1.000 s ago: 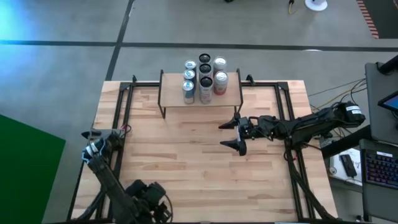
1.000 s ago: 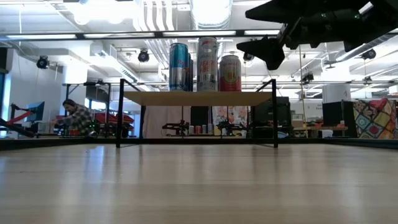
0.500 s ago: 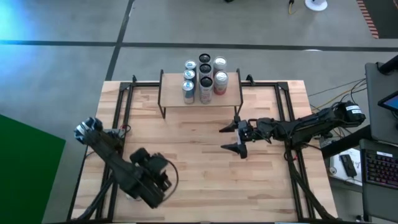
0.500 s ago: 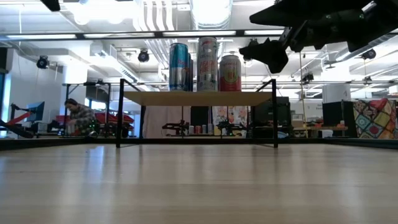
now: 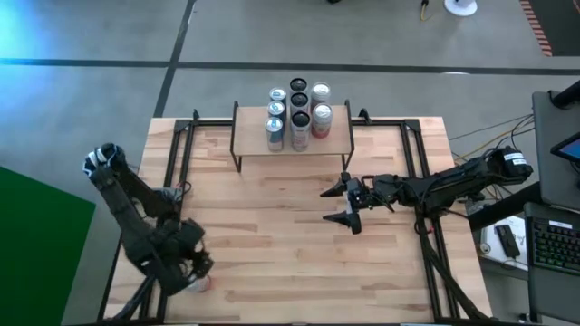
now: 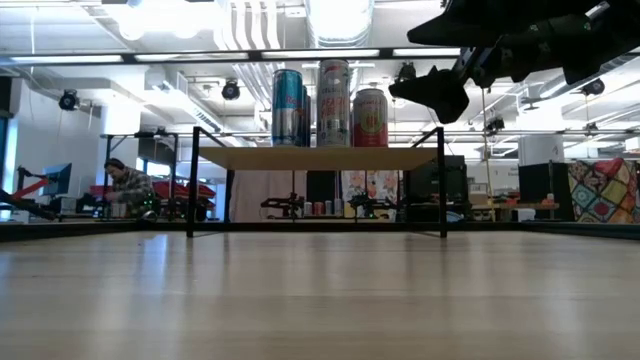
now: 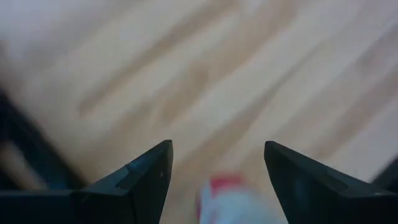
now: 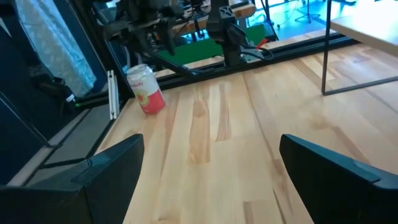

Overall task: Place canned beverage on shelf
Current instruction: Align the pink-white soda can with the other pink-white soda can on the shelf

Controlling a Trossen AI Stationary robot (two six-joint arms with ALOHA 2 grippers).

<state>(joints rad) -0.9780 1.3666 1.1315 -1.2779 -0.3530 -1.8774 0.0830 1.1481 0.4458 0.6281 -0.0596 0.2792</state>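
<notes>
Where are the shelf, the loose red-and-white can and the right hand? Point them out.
shelf (image 5: 337,142): high view, bare plank top beside the cans.
loose red-and-white can (image 8: 146,89): right wrist view, its side.
right hand (image 5: 342,204): high view, between its open fingertips.

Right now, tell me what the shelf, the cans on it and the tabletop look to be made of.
Shelf: pale wood plank top, matte, on thin black legs, likely metal wire.
Cans: probably aluminium; shiny printed sides, silvery tops in the high view.
Tabletop: light butcher-block wood; strips and grain visible, slight sheen in the low view.
</notes>
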